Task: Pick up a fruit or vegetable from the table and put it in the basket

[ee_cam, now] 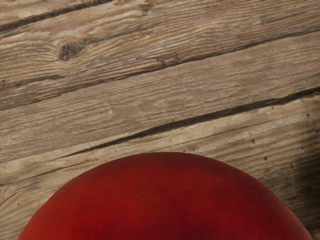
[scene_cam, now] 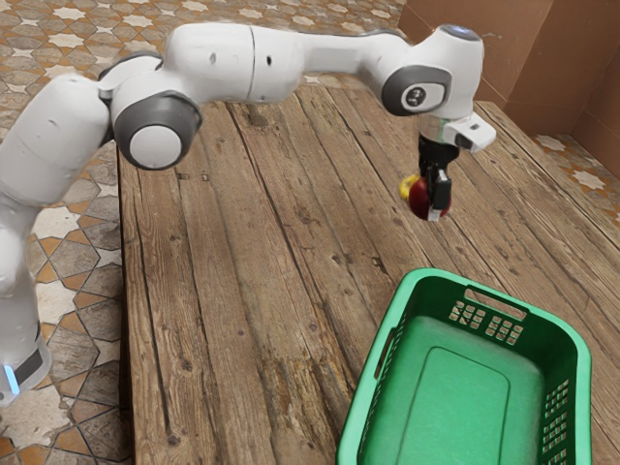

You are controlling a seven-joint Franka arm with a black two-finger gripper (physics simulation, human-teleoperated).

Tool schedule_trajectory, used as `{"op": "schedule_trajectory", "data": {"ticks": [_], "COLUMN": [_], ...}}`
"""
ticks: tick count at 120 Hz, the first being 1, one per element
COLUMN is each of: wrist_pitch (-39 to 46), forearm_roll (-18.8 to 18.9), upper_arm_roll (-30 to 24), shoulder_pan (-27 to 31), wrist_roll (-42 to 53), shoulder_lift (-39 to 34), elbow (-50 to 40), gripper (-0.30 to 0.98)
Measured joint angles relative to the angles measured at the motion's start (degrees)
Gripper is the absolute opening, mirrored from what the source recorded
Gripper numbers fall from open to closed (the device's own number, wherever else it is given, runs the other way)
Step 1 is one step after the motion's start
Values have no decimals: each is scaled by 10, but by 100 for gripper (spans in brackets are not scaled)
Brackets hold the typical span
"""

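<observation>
Red fruit [ee_cam: 165, 200]: holds it clamped in the claw [scene_cam: 434, 201], above the wooden surface [scene_cam: 262, 242], near the green basket [scene_cam: 583, 387].

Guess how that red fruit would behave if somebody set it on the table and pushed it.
The fruit, held between my fingers, would probably roll, as its outline looks round. Its smooth red skin might be slightly slippery. It looks plump, so I'd expect it to feel firm rather than floppy.

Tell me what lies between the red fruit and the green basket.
Bare wooden planks lie between the raised red fruit and the green basket in the exterior view.
</observation>
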Motion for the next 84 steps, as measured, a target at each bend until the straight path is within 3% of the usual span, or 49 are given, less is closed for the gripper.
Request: {"op": "schedule_trajectory", "data": {"ticks": [28, 48, 84], "wrist_pitch": [55, 121, 232], "forearm_roll": [0, 1, 3], "upper_arm_roll": [-6, -49, -81], "shoulder_pan": [-93, -104, -122], "wrist_roll": [1, 2, 5], "shoulder_lift": [11, 42, 75], "elbow": [3, 6, 7], "gripper": [48, 48, 48]}}
